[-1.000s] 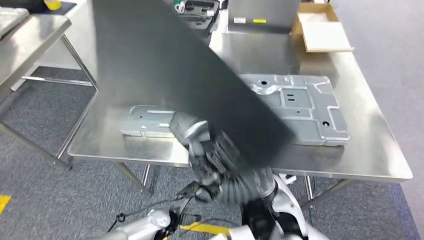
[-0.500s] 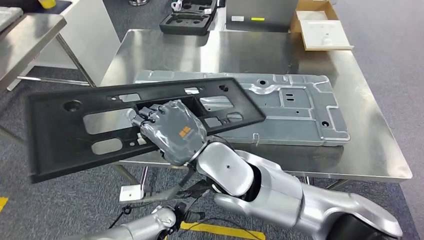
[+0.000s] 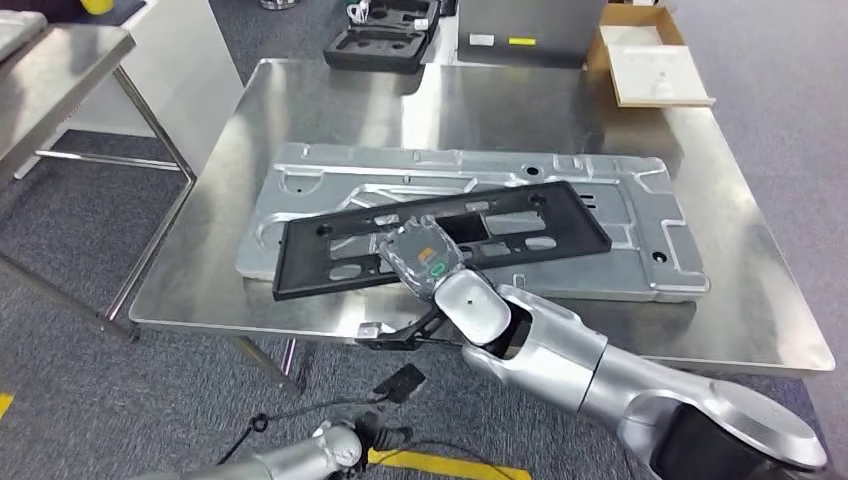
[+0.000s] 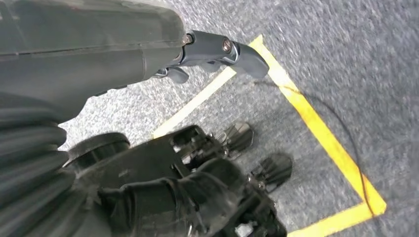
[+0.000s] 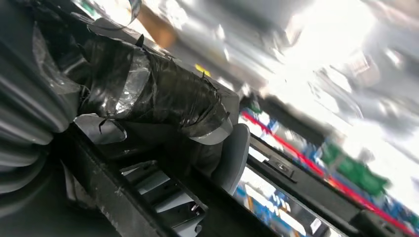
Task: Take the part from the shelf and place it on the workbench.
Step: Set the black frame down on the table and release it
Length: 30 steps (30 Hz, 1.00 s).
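The part is a long black plastic panel (image 3: 300,265) with several cut-outs. It lies slanted over a large grey metal plate (image 3: 620,215) on the steel workbench (image 3: 400,110). My right hand (image 3: 422,258) grips the panel at the middle of its near edge, fingers through a cut-out. In the right wrist view the tape-wrapped hand (image 5: 163,98) closes over the black panel (image 5: 113,197). Whether the panel rests on the plate or hovers just above it I cannot tell. My left hand (image 4: 212,49) hangs low over the floor, holding nothing, fingers apart.
A black tool case (image 3: 385,40), a grey box (image 3: 530,25) and an open cardboard box (image 3: 655,65) stand at the bench's far side. Another steel table (image 3: 60,60) is at the left. Yellow tape (image 4: 316,123) marks the grey carpet.
The black panel has swung from upright, close before the camera, down to flat over the grey plate, carried forward by my right arm. The view has shifted slightly too.
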Tool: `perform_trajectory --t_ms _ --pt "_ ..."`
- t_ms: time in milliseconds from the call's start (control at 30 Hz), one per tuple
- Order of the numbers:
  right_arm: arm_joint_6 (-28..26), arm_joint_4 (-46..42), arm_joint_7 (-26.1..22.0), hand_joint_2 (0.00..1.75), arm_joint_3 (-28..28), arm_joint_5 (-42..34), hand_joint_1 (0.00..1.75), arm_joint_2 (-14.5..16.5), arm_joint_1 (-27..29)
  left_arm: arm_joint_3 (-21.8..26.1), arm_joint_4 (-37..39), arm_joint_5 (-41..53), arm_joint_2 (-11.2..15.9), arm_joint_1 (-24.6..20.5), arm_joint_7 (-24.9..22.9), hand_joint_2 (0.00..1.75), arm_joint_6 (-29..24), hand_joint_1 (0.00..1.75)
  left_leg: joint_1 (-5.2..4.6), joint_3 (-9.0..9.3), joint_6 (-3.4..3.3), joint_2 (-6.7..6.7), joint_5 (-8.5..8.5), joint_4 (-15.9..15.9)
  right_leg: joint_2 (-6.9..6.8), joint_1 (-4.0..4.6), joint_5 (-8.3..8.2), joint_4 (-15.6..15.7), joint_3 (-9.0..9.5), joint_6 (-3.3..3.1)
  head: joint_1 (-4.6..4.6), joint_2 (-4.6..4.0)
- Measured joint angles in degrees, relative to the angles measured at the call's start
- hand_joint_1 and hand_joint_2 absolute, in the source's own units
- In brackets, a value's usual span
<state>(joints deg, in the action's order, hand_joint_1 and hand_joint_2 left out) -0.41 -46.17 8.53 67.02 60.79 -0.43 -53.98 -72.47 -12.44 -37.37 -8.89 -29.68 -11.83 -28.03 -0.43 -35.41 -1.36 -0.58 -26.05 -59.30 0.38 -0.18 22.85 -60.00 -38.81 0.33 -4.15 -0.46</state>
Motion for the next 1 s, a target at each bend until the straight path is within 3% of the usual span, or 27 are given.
perform_trajectory --t_ms 100,200,233,267,300,367,400,433,500,567,633,733,767,800,867,933,1000 --pt "0.1 2.6 0.4 1.75 0.0 -1.3 1.75 -1.3 1.2 0.0 0.0 0.0 -0.1 0.0 0.3 1.75 -0.2 0.00 0.08 -0.83 0.74 0.20 -1.56 -1.9 -0.06 -0.37 -0.01 0.5 0.47 -0.65 -0.10 0.00" --pt "-0.3 5.2 1.2 1.75 0.0 -2.6 1.75 -3.3 2.6 -0.1 0.0 0.3 0.0 0.1 0.2 1.75 0.5 0.00 0.44 -5.66 1.47 0.30 -5.73 -11.7 -0.17 -0.50 0.13 0.6 0.74 -1.00 -0.26 0.00" --pt "-0.8 6.0 1.5 1.75 0.0 -2.9 1.75 -3.9 3.2 -0.1 0.0 0.4 0.0 0.3 0.1 1.75 0.8 0.00 0.54 -7.28 1.60 0.30 -6.26 -14.5 -0.16 -0.51 0.17 0.6 0.77 -1.03 -0.26 0.00" --pt "-1.3 6.7 1.7 1.75 0.0 -3.1 1.75 -4.4 3.7 -0.2 0.0 0.4 0.1 0.4 0.0 1.75 1.1 0.00 0.60 -8.02 1.67 0.30 -5.74 -15.3 -0.11 -0.53 0.23 0.5 0.80 -1.03 -0.26 0.00" --pt "-1.9 7.3 2.0 1.75 0.0 -3.1 1.75 -4.9 4.1 -0.2 0.0 0.3 0.3 0.6 -0.1 1.75 1.4 0.00 0.65 -7.60 1.65 0.30 -4.14 -13.8 0.02 -0.57 0.30 0.5 0.90 -0.99 -0.27 0.00" --pt "-2.5 8.5 2.8 1.75 0.0 -2.9 1.75 -5.7 4.3 -0.2 0.1 -0.1 0.7 0.5 -0.1 1.75 1.7 0.00 0.67 -4.32 1.43 0.28 -0.14 -6.4 0.31 -0.66 0.49 0.4 1.23 -0.75 -0.25 0.00" --pt "-2.2 9.2 3.4 1.75 0.0 -2.5 1.75 -6.2 4.3 -0.2 0.1 -0.4 0.8 0.4 -0.1 1.75 1.9 0.00 0.54 -2.61 1.23 0.24 1.05 -2.9 0.39 -0.64 0.56 0.5 1.34 -0.50 -0.25 0.00" --pt "-1.5 9.8 4.1 1.75 -0.1 -2.0 1.75 -6.7 4.3 -0.2 0.1 -0.7 1.0 0.3 -0.2 1.75 2.2 0.00 0.40 -1.51 0.99 0.19 1.50 -0.7 0.39 -0.61 0.55 0.5 1.41 -0.21 -0.23 0.00" --pt "0.5 11.1 5.7 1.75 -0.1 -0.8 1.75 -7.9 4.2 -0.2 0.1 -1.4 1.2 0.1 -0.1 1.75 3.2 0.00 0.11 -0.84 0.40 0.07 1.33 0.4 0.35 -0.58 0.49 0.8 1.58 0.53 -0.24 0.00" --pt "2.4 12.4 7.3 1.75 -0.2 0.0 0.87 -9.4 4.1 -0.2 0.1 -2.0 1.4 0.0 0.2 1.75 4.4 0.00 0.19 -0.38 -0.40 -0.04 1.66 0.9 0.28 -0.68 0.86 0.7 1.75 1.28 -0.20 0.00" --pt "4.2 13.5 8.3 1.75 -0.3 0.3 0.00 -10.9 3.9 -0.2 0.1 -2.2 1.5 -0.2 1.1 1.75 5.8 0.00 0.27 0.07 -1.20 -0.11 2.07 1.5 0.16 -0.71 3.18 -2.9 0.41 1.72 -0.04 0.00" --pt "6.6 14.8 8.6 1.75 -0.5 0.3 0.00 -12.3 4.3 -0.2 0.1 -2.3 1.8 -0.4 2.5 1.75 8.0 0.00 -0.07 0.01 -1.74 -0.11 2.24 1.6 0.10 -0.64 8.07 -13.0 -4.00 1.84 0.11 0.00" --pt "6.9 15.1 8.6 1.75 -0.6 0.3 0.00 -12.5 4.6 -0.2 0.1 -2.2 1.8 -0.4 2.8 1.75 8.6 0.00 -0.22 -0.04 -1.80 -0.08 2.29 1.5 0.09 -0.59 8.36 -14.4 -4.46 1.77 0.10 0.00" --pt "7.0 15.3 8.6 1.75 -0.7 0.2 0.00 -12.6 4.9 -0.2 0.1 -2.1 1.9 -0.4 3.0 1.75 9.2 0.00 -0.36 -0.08 -1.86 -0.06 2.35 1.5 0.08 -0.49 7.66 -13.5 -3.72 1.59 0.10 0.00" --pt "6.6 15.6 8.5 0.87 -1.0 0.0 0.00 -12.7 5.3 -0.2 0.2 -1.6 2.0 -0.4 3.2 0.87 9.7 0.00 -0.58 -0.03 -1.89 -0.05 2.47 1.5 0.03 -0.08 4.77 -6.2 0.83 0.76 0.11 0.00" --pt "5.5 15.8 8.4 0.00 -1.4 0.0 0.00 -12.8 5.5 -0.2 0.2 -1.0 2.0 -0.6 3.1 0.00 9.5 0.00 -0.70 0.11 -1.62 -0.14 2.52 1.4 -0.10 0.47 3.12 0.4 4.66 -0.21 0.03 0.00" --pt "3.2 15.9 8.4 0.00 -1.6 -0.1 0.00 -12.9 5.7 -0.2 0.2 -0.8 2.1 -0.7 2.8 0.00 9.2 0.00 -0.54 0.28 -1.12 -0.26 2.56 1.5 -0.19 0.91 2.92 2.0 5.47 -0.73 0.07 0.00"
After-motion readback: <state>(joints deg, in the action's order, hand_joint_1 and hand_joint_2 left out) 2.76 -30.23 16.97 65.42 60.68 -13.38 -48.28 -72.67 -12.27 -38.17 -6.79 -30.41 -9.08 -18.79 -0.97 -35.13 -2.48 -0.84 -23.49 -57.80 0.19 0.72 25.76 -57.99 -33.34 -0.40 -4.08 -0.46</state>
